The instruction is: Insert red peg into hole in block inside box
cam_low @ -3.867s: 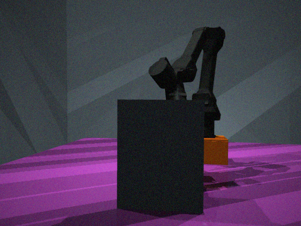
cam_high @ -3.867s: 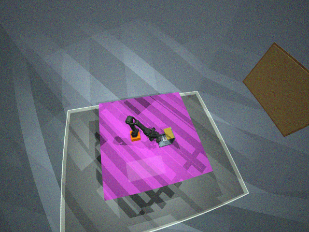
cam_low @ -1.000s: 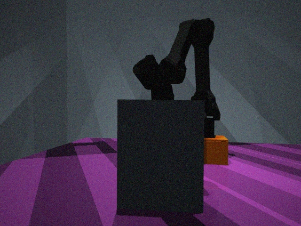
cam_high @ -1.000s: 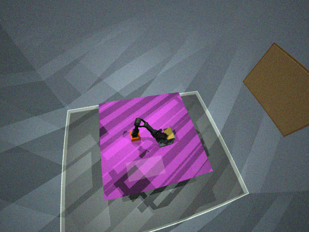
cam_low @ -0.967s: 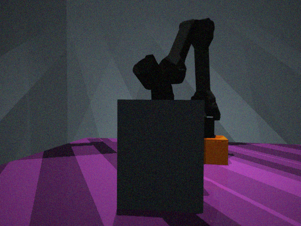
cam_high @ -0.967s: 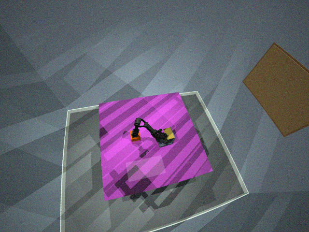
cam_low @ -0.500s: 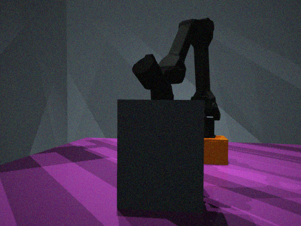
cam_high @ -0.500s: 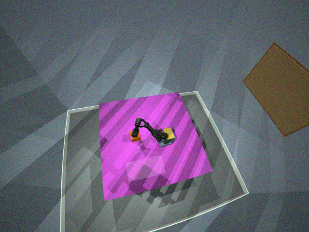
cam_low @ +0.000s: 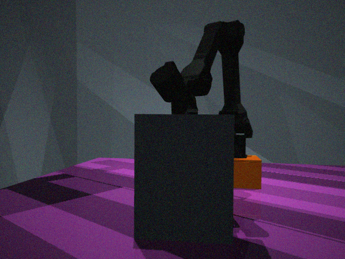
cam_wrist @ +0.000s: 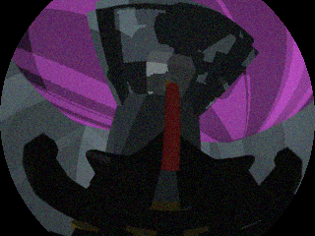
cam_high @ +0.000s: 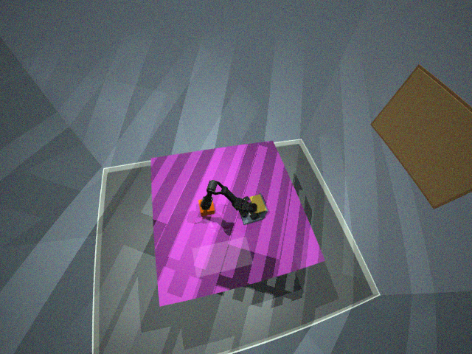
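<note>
The red peg (cam_wrist: 171, 118) is held between the black fingers of my gripper (cam_wrist: 168, 136). In the top view the gripper (cam_high: 251, 208) is over the box, at the edge of the yellow roof (cam_high: 259, 200), and is too small there to show the peg. The grey box (cam_high: 255, 220) (cam_low: 184, 178) turns a closed dark wall to the exterior view, which hides the gripper, the peg and the inside. In the wrist view, grey and black box surfaces lie beyond the peg's tip. The block's hole cannot be made out, nor whether the peg touches anything.
The arm stands on an orange base (cam_high: 210, 210) (cam_low: 248, 175) left of the box in the top view. A magenta mat (cam_high: 178, 228) (cam_low: 50, 228) with striped shadows lies under both. A brown panel (cam_high: 422, 141) is far off at the right. The roof is close beside the arm's end.
</note>
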Tool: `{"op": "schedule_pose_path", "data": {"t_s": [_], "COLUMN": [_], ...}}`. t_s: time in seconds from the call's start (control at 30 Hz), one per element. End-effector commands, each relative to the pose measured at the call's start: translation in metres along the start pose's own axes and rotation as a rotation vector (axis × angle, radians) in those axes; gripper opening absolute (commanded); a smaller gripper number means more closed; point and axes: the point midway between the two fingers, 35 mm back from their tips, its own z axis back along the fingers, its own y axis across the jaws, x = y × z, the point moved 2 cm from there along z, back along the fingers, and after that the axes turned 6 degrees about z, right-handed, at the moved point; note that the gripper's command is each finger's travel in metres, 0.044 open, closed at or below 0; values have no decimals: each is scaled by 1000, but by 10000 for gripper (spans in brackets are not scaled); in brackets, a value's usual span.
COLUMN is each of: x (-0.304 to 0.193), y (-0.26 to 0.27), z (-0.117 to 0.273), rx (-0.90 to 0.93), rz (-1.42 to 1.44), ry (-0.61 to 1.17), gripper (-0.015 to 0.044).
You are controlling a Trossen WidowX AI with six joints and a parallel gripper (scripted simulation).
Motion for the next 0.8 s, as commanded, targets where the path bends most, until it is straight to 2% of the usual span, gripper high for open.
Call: {"op": "schedule_pose_path", "data": {"t_s": [0.0,0.77], "x": [-2,6], "y": [3,4], "z": [-1,-11], "rx": [6,6], "rz": [-4,-4], "ry": [1,1], "gripper": [0,0]}}
